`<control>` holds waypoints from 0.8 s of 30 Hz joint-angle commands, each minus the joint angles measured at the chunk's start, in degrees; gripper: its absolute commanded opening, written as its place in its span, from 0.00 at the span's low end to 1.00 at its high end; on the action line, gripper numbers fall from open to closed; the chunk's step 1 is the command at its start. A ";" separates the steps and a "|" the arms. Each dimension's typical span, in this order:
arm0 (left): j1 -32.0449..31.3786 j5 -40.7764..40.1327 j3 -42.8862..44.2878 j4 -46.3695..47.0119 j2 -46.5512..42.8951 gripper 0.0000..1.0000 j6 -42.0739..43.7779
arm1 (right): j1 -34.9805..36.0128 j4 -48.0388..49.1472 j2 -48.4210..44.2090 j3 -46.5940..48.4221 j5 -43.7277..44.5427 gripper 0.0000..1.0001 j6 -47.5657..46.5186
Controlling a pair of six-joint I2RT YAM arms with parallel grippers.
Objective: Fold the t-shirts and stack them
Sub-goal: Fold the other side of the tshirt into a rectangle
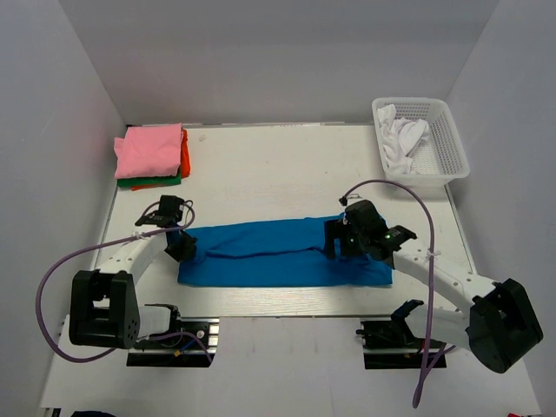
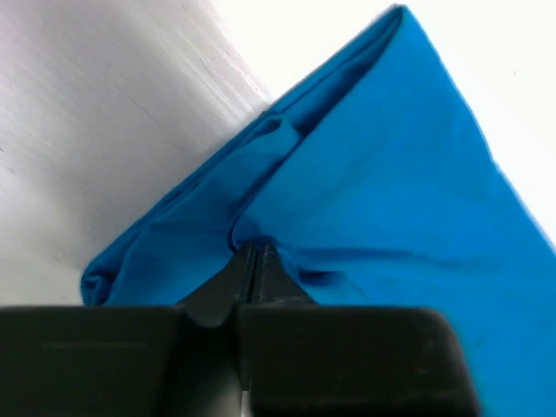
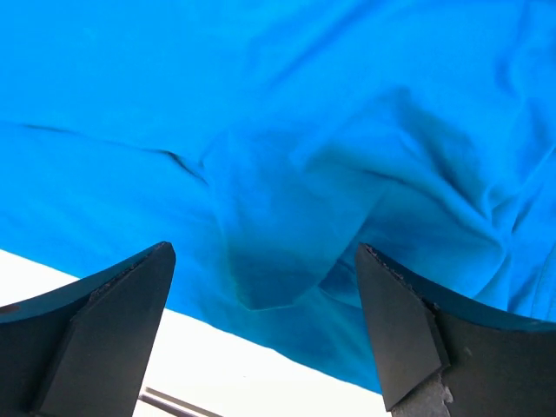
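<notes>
Blue shirt mid-fold; three are stacked and the white ones are left.
A folded stack (image 1: pixel 149 152), pink over orange and green, sits at the bench's (image 1: pixel 261 165) far left; white shirts (image 1: pixel 401 139) lie in the basket (image 1: pixel 452 130). The blue shirt (image 1: pixel 278 252) lies near the front edge as a long, creased band. The left tool (image 2: pixel 254 252) pinches its left end; the right tool (image 3: pixel 265 256) stands wide over its right end, holding nothing.

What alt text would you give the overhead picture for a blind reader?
Two robot arms work a blue t-shirt lying as a long band on a table, left gripper at its left end, right gripper near its right end. Behind: a folded stack topped pink at left, a basket holding white shirts at right.
</notes>
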 commanded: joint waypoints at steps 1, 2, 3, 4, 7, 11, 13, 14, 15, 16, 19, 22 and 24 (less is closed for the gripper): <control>-0.19 -0.83 0.60 0.74 -1.76 0.00 -1.03 | -0.13 2.54 -1.84 -0.17 0.52 0.90 0.01; -0.19 -1.80 1.39 0.73 -1.76 0.00 -1.03 | 0.04 2.71 -1.84 -0.17 0.69 0.90 0.18; -0.19 -2.85 3.40 0.12 -1.76 0.00 -1.03 | 0.04 2.80 -1.93 -0.60 0.52 0.90 -0.07; -0.19 -2.86 4.47 0.12 -1.76 0.00 -1.03 | 0.04 2.97 -1.76 -0.87 0.52 0.90 0.53; -0.19 -5.05 7.99 -0.50 -3.86 0.00 0.71 | 0.04 4.20 -1.49 -2.62 0.17 0.90 1.32; -0.19 -8.39 12.73 -0.50 -6.41 0.00 3.01 | 0.13 5.52 -2.01 -3.95 1.04 0.90 2.03; -0.19 -8.40 14.93 -1.02 -7.03 0.00 4.85 | 0.04 5.70 -2.11 -4.47 1.75 0.90 2.21; -0.19 -8.40 14.94 -0.24 -7.64 0.00 5.64 | -0.04 5.79 -2.11 -4.91 2.27 0.90 2.12; -0.19 -8.40 14.94 -0.23 -7.65 0.00 5.65 | -0.13 5.87 -2.02 -5.26 2.62 0.90 2.29; -0.19 -8.92 14.94 -0.23 -8.17 0.00 5.65 | -0.04 6.05 -1.84 -5.27 2.72 0.90 2.12; -0.19 -12.43 11.34 -2.95 -8.17 0.00 2.24 | -0.13 6.14 -1.14 -5.53 2.63 0.90 2.65; -0.19 -14.81 5.46 -6.98 -8.17 0.03 -2.68 | -0.04 5.79 -0.35 -5.88 2.98 0.90 2.82; 0.60 -16.48 1.50 -8.84 -8.17 0.44 -4.72 | -0.31 5.17 -0.44 -5.62 3.33 0.90 2.82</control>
